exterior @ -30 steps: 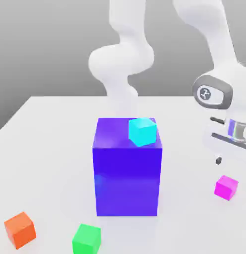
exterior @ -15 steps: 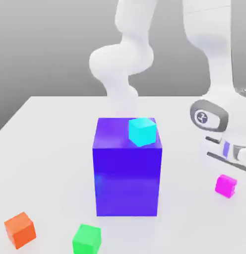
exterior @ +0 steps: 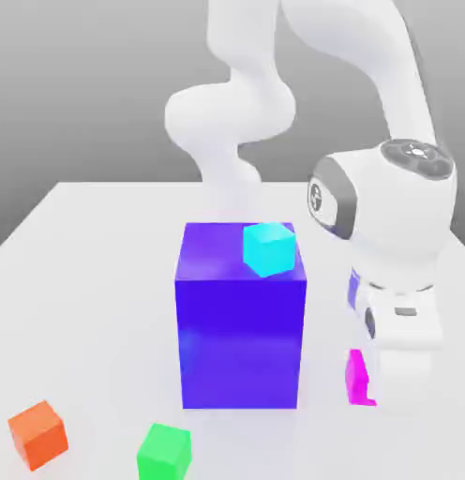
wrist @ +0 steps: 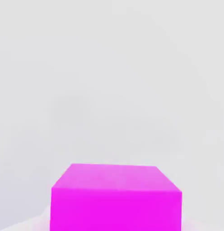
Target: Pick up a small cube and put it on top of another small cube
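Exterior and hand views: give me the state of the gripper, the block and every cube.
Gripper: shut on magenta cube
Magenta cube: gripped, partly hidden; can't tell if lifted
Cyan cube: resting on blue block
Blue block: upright on table
Orange cube: on table, ungripped
Green cube: on table, ungripped

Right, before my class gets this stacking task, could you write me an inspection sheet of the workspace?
Surface: white tabletop, flat and plain.
Job's things: magenta cube, in the grip; which small cube it goes on is not settled.
Clutter: big blue-purple block with cyan cube on top; orange cube and green cube on the tabletop. Any of these small cubes could be the target.
Gripper: jaws closed on the magenta cube.
Cables: nothing seen.
Surroundings: plain grey backdrop behind the white robot arm.
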`<state>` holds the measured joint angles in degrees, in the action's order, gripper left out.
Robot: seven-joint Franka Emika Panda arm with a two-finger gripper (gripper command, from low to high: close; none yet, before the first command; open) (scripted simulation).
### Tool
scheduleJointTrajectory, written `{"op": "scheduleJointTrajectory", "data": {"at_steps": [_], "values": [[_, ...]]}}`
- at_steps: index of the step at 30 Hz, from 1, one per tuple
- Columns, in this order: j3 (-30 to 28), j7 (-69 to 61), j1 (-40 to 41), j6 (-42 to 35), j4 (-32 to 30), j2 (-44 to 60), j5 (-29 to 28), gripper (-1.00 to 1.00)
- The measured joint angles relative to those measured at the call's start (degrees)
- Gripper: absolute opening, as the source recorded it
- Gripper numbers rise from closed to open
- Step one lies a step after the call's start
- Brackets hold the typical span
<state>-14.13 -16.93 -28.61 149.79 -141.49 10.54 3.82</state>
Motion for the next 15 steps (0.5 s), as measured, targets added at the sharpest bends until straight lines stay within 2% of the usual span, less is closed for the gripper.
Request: {"op": "scheduleJointTrajectory", "data": {"at_steps": [7, 9, 11, 12, 15], "values": [[-10.25, 14.04, 7.50, -1.42, 1.22, -0.58, 3.65, -1.00], [-10.91, 14.63, 10.35, 1.57, 1.64, 2.87, 8.11, -1.00], [-8.72, 12.88, 13.05, 4.89, 2.03, 6.87, 12.08, -1.00], [-7.88, 12.19, 13.88, 5.94, 2.15, 8.14, 13.29, 1.00], [-7.88, 12.19, 13.88, 5.94, 2.15, 8.14, 13.29, 1.00]]}}
